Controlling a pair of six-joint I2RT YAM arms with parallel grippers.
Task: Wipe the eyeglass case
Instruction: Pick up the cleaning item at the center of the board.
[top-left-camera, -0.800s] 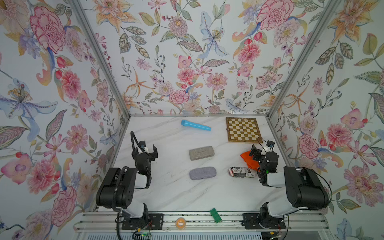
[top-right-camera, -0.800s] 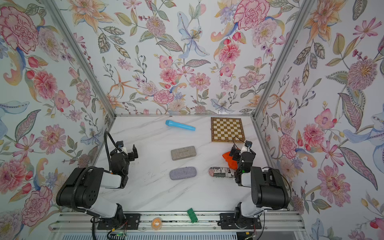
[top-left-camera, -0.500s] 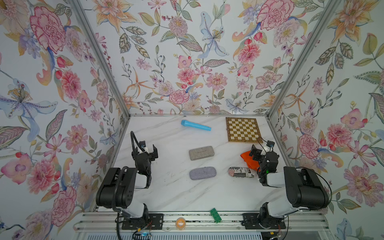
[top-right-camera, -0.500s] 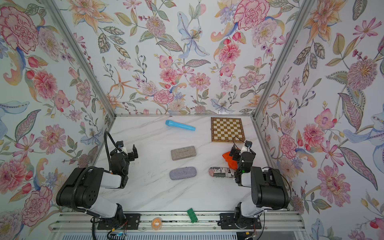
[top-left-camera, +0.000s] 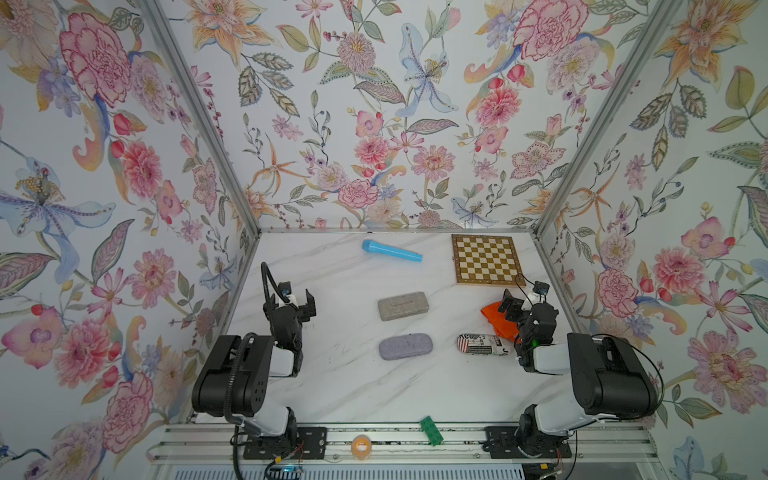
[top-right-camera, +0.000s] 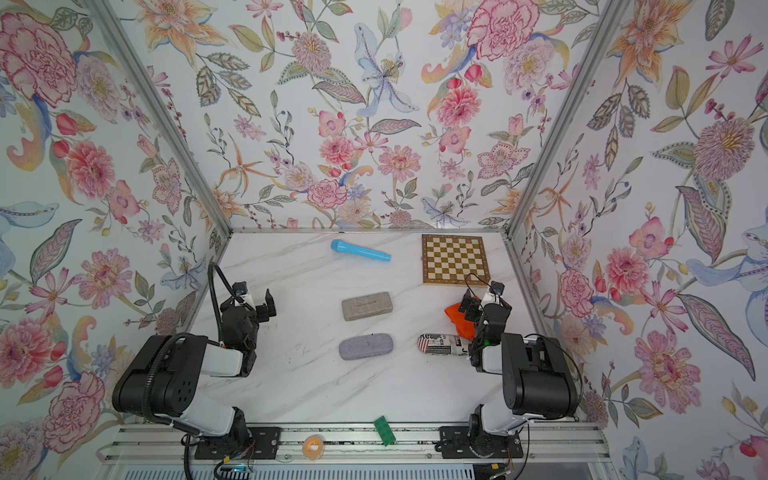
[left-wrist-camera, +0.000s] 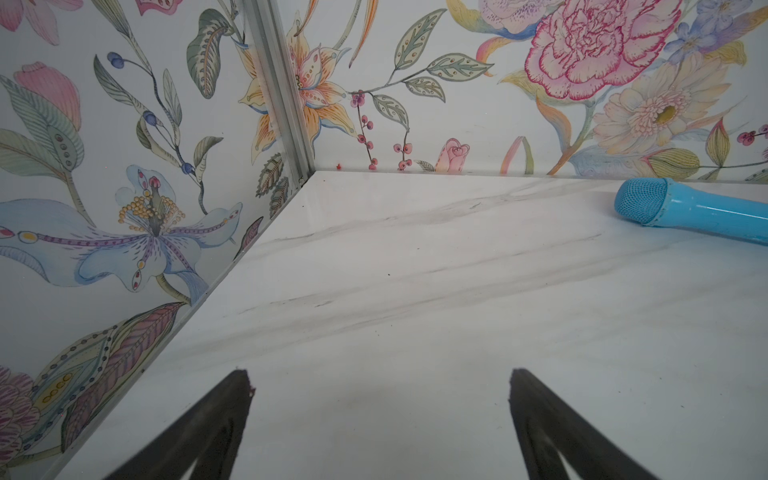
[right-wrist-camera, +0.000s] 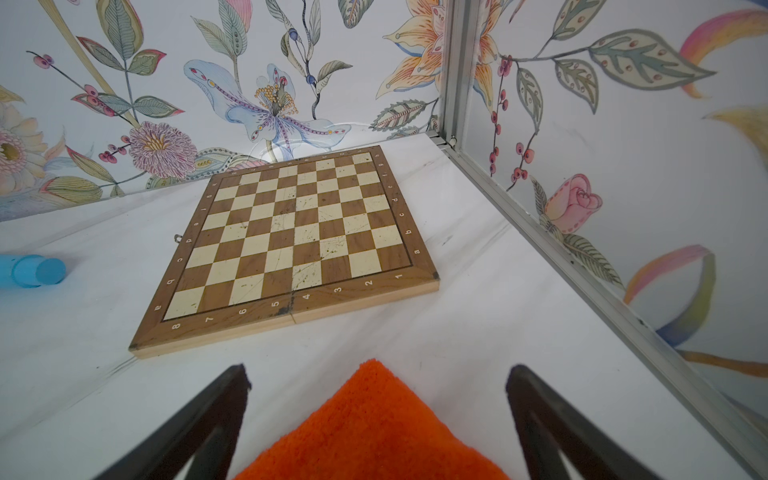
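A fuzzy orange microfibre cloth is lying bunched near the table's right edge, and one corner is lying below the spread black fingers of the right gripper, which is gripping nothing. The left gripper is likewise gaping empty over the smooth marbled tabletop. Both arms are sitting folded low, wrists pointing at the back wall. The rounded, felt-textured lilac eyeglass case is lying mid-table, just in front of a grey rectangular case.

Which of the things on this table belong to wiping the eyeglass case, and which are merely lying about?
Job: orange cloth; purple case, grey case, newsprint case (which is meant, unclear).
Lying about: blue microphone, chessboard, green brick, tape roll.
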